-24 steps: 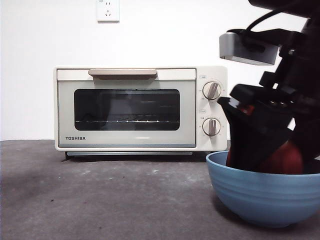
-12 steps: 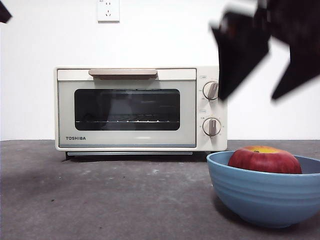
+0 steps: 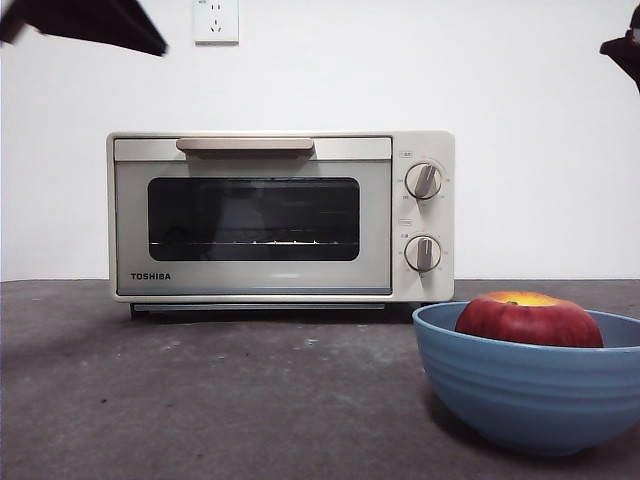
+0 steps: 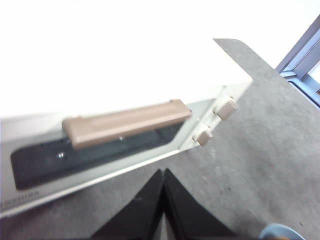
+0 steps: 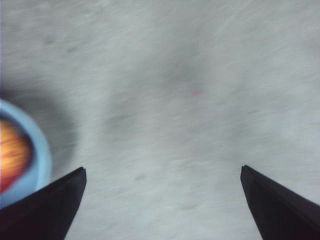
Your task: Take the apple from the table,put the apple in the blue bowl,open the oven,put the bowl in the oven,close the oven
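Note:
The dark-red apple with a yellow-orange top lies in the blue bowl at the front right of the table. The cream oven stands behind with its door shut. My right gripper is open and empty, high above the table. The bowl and apple sit at the edge of its view. In the front view it is only a black tip at the top right. My left gripper is shut and empty, hovering above and in front of the oven's beige handle.
In the front view the left arm shows as a dark shape at the top left, above the oven. Two round knobs sit on the oven's right side. A wall socket is on the white wall behind.
The right gripper let go of the apple in the bowl and rose away to the top right. The left arm has come into view at the top left.

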Controlling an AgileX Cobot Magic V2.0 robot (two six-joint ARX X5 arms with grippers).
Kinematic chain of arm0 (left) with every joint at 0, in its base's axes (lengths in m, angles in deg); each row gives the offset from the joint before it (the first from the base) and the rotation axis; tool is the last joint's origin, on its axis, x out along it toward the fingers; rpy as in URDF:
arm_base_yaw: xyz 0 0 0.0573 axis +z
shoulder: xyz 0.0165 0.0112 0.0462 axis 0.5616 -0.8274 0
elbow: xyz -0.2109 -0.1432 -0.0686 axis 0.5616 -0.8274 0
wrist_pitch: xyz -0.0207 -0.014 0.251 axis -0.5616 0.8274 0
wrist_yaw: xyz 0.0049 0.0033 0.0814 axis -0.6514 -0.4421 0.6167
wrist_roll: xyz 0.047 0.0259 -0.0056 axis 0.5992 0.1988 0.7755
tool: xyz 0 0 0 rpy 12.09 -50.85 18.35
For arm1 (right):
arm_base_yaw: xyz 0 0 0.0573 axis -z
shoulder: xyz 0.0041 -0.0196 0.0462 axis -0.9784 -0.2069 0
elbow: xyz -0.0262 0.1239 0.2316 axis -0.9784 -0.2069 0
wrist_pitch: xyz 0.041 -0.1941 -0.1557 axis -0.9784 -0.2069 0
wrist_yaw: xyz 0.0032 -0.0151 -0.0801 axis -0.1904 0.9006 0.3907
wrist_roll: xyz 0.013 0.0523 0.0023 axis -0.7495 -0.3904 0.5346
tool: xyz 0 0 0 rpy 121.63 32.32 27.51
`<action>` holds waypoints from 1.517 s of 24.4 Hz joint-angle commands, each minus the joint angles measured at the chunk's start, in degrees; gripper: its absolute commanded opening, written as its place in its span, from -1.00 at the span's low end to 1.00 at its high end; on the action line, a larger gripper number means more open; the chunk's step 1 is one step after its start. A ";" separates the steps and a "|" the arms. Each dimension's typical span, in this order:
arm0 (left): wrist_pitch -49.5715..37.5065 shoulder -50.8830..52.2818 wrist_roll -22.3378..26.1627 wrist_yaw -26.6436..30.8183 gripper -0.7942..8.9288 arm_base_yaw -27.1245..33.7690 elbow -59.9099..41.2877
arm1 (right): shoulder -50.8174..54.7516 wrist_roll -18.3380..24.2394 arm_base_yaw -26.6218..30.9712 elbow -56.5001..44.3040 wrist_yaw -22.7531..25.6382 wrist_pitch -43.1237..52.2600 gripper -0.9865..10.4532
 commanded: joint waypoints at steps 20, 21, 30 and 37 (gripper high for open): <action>-1.60 -23.30 6.97 3.61 -0.82 -0.44 15.78 | -0.59 0.96 3.61 0.42 -17.18 1.44 0.03; -1.73 -23.65 7.04 3.65 -0.82 -0.44 15.78 | -0.59 0.96 3.61 0.42 -17.18 1.44 0.03; -1.05 -24.76 7.10 3.69 -0.82 -1.99 15.76 | -0.59 1.40 3.61 0.42 -17.18 1.46 0.03; 6.93 -24.79 8.76 3.69 -0.82 -4.57 15.76 | -0.59 2.08 3.61 0.42 -16.92 1.53 0.03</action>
